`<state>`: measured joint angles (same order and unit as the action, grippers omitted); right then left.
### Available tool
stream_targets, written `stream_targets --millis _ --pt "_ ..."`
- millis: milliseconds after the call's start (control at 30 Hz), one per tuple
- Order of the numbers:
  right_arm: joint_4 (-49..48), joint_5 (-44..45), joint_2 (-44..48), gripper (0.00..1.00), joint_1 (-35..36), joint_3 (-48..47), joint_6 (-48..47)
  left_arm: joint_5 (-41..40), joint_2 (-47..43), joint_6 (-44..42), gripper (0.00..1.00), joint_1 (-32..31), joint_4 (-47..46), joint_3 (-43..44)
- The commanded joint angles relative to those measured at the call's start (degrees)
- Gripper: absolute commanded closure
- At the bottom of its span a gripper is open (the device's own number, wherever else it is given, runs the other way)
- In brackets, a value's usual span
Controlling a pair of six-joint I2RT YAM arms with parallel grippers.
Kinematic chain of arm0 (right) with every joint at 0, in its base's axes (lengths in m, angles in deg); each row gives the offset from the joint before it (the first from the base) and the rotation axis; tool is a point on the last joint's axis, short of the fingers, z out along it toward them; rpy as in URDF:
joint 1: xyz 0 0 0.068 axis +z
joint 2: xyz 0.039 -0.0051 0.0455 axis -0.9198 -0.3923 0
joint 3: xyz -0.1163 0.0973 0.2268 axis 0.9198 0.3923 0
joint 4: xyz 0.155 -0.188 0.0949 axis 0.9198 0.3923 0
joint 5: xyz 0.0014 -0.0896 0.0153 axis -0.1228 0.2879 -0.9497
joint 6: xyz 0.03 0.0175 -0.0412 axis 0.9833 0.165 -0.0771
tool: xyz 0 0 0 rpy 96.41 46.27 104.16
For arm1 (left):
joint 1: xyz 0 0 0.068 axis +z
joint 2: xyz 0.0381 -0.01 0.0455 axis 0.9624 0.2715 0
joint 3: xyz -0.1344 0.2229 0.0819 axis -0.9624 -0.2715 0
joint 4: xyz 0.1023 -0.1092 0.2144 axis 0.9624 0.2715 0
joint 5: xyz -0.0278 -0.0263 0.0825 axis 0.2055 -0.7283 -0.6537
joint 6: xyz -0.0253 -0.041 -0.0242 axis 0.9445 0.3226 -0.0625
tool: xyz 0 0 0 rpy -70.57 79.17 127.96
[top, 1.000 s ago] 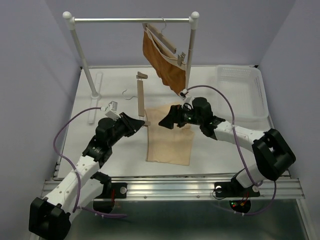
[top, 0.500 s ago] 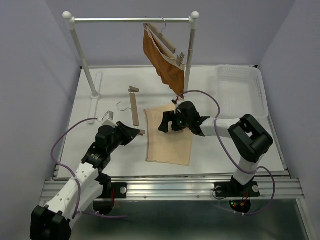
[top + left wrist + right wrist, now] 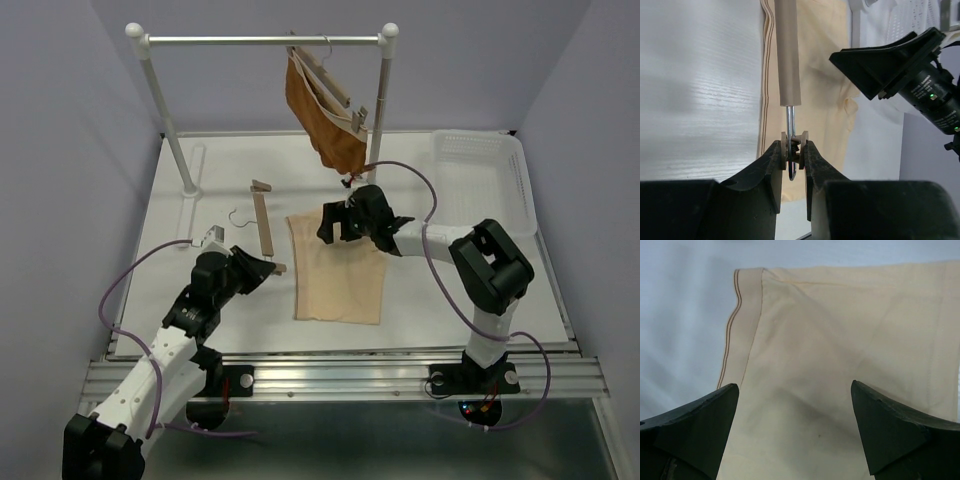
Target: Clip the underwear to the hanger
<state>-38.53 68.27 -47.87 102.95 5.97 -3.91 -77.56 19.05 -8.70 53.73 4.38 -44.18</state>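
Dragged hanger [image 3: 263, 220] leftward, left gripper [image 3: 794, 151] clamped on its clip [image 3: 801, 142]; right gripper [image 3: 794, 387] wide over underwear [image 3: 338, 275]. Might slip off clip, dropping hanger.

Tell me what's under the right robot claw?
Under the open right gripper lies the pale beige underwear, spread flat, with its striped hem at the left. The cloth covers the table below it, so that part cannot be seen.

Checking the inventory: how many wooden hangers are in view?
2. One light wooden bar hanger is held by the left gripper above the white table beside the pale beige fabric piece; the other hanger hangs from the white rail, carrying the rust-brown garment.
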Motion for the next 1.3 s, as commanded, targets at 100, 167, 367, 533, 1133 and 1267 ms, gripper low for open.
stream_targets --millis 100,167,367,533,1133,1267 --pt "3.15 -3.61 6.35 0.00 4.27 -1.27 -15.58 -2.52 -0.21 -0.51 1.00 0.91 4.81 3.27" --pt "5.95 0.42 8.81 0.00 7.87 2.16 -21.89 -2.87 -0.21 0.36 1.00 1.09 7.19 3.88" --pt "10.44 7.11 14.01 0.00 22.47 8.49 -32.29 -3.14 -0.82 0.72 1.00 1.53 11.94 4.86" --pt "10.45 7.20 12.79 0.00 29.32 7.80 -35.20 -1.82 -1.35 0.10 1.00 1.70 12.29 4.94" --pt "10.98 15.64 2.76 0.54 34.17 2.52 -38.90 0.38 -1.09 -0.34 1.00 1.97 13.87 5.47" --pt "9.32 16.51 3.46 0.84 34.17 3.66 -36.97 1.61 -1.00 0.54 1.00 1.97 13.61 4.94"
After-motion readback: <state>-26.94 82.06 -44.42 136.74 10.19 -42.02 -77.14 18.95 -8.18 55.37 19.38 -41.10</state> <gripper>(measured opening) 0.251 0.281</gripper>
